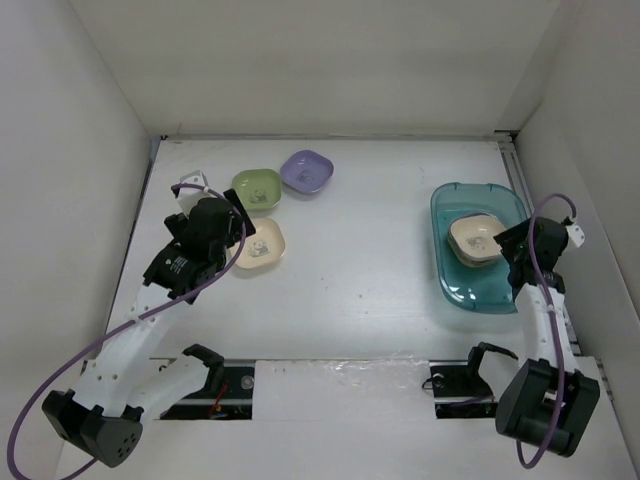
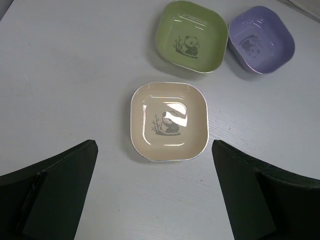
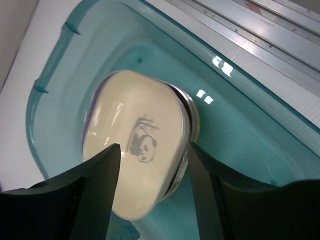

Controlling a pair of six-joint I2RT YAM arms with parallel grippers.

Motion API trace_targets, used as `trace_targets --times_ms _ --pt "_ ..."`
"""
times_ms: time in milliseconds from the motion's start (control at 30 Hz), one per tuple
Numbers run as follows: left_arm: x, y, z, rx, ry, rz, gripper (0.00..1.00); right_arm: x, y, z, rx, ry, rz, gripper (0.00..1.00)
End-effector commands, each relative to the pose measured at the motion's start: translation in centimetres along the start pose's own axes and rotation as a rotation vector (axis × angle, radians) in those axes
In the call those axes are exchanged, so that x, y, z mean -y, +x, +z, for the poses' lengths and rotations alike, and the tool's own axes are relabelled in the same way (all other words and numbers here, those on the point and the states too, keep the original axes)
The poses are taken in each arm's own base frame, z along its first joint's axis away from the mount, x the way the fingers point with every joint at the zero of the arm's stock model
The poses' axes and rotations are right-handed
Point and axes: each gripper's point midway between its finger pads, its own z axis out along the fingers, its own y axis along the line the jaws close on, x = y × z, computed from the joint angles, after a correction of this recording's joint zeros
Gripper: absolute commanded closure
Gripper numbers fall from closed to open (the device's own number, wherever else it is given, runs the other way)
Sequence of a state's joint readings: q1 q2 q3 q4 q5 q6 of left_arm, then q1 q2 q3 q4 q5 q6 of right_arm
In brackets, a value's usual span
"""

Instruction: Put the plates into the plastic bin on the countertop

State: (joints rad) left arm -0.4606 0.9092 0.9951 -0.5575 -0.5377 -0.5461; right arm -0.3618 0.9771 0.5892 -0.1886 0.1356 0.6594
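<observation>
Bin (image 1: 470,292) – translucent teal plastic, rounded rectangle, on right of white surface (image 1: 370,270). Inside: glossy cream plate (image 3: 125,115), rounded-square, panda print, tilted atop stack (image 3: 190,114). Right tool (image 3: 153,149) – fingers apart, straddling its edge. Left tool (image 2: 154,146) spread wide above second cream plate (image 2: 169,121); green plate (image 2: 191,36) and lavender plate (image 2: 261,40) beyond.

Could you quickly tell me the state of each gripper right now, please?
Left gripper: open, above the cream plate.
Right gripper: open, over the top plate in the bin.

Teal plastic bin (image 1: 470,290), white countertop (image 1: 360,250); panda prints on binned cream plate (image 3: 132,150), loose cream plate (image 2: 169,121), green plate (image 2: 191,36); lavender plate (image 2: 261,39).
</observation>
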Motion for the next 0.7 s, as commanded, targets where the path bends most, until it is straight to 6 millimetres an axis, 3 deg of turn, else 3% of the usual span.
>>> trace_targets --times_ms 0,33,67,167,200,267,300,333,367,400,433,467,500,533,567,600,633,667 --pt "0.2 -0.8 -0.2 0.03 0.016 -0.013 0.0 -3.5 -2.2 -1.3 0.09 -0.147 0.017 0.37" --pt "0.2 -0.8 -0.2 0.03 0.016 -0.013 0.0 -4.3 -3.0 -2.6 0.126 -0.188 -0.007 0.25" --pt "0.2 -0.8 -0.2 0.03 0.016 -0.013 0.0 -5.6 -2.6 -3.5 0.125 -0.243 -0.034 0.0" --pt "0.2 -0.8 -0.2 0.03 0.016 -0.013 0.0 -9.4 -3.6 -7.4 0.21 -0.422 -0.112 0.0" --pt "0.0 -0.9 -0.2 0.035 0.009 -0.013 0.0 -12.1 -2.3 -9.3 0.193 -0.53 -0.156 0.0" --pt "-0.4 -0.6 0.1 0.033 -0.024 -0.023 0.0 -15.6 -0.5 -11.3 0.181 -0.671 -0.264 0.0" --pt "-0.8 -0.7 0.5 0.034 -0.063 -0.024 0.0 -17.1 0.8 -11.8 0.159 -0.71 -0.315 0.0" --pt "-1.1 -0.2 0.6 0.015 -0.09 -0.014 0.0 -20.5 3.2 -14.8 0.114 -0.835 -0.386 0.0" --pt "-1.0 0.1 1.0 0.003 -0.099 -0.014 0.0 -21.7 6.5 -13.6 0.05 -0.825 -0.511 0.0" --pt "-1.0 0.6 1.5 -0.022 -0.118 0.008 0.0 -23.1 8.1 -14.1 0.03 -0.846 -0.565 0.0" --pt "-0.6 0.7 1.7 -0.032 -0.113 -0.001 0.0 -25.7 9.6 -16.3 0.013 -0.918 -0.605 0.0" --pt "-0.7 1.1 1.9 -0.048 -0.125 0.013 0.0 -26.5 11.0 -16.1 -0.018 -0.917 -0.646 0.0" --pt "-0.5 1.4 2.1 -0.059 -0.122 0.009 0.0 -27.0 14.3 -14.5 -0.094 -0.906 -0.722 0.0" --pt "-0.6 1.9 2.3 -0.074 -0.135 0.006 0.0 -28.0 16.2 -15.0 -0.151 -0.964 -0.762 0.0" --pt "-1.0 2.3 2.1 -0.092 -0.152 -0.006 0.0 -30.6 16.1 -16.1 -0.148 -1.021 -0.761 0.0" --pt "-0.9 2.3 2.1 -0.09 -0.153 -0.031 0.0 -30.8 18.7 -14.2 -0.207 -0.999 -0.816 0.0" --pt "-0.5 3.2 2.2 -0.13 -0.127 -0.054 0.0 -31.8 19.3 -14.1 -0.218 -1.024 -0.837 0.0" --pt "-0.7 4.5 2.4 -0.161 -0.134 -0.078 0.0 -34.0 19.7 -15.8 -0.233 -1.117 -0.845 0.0"
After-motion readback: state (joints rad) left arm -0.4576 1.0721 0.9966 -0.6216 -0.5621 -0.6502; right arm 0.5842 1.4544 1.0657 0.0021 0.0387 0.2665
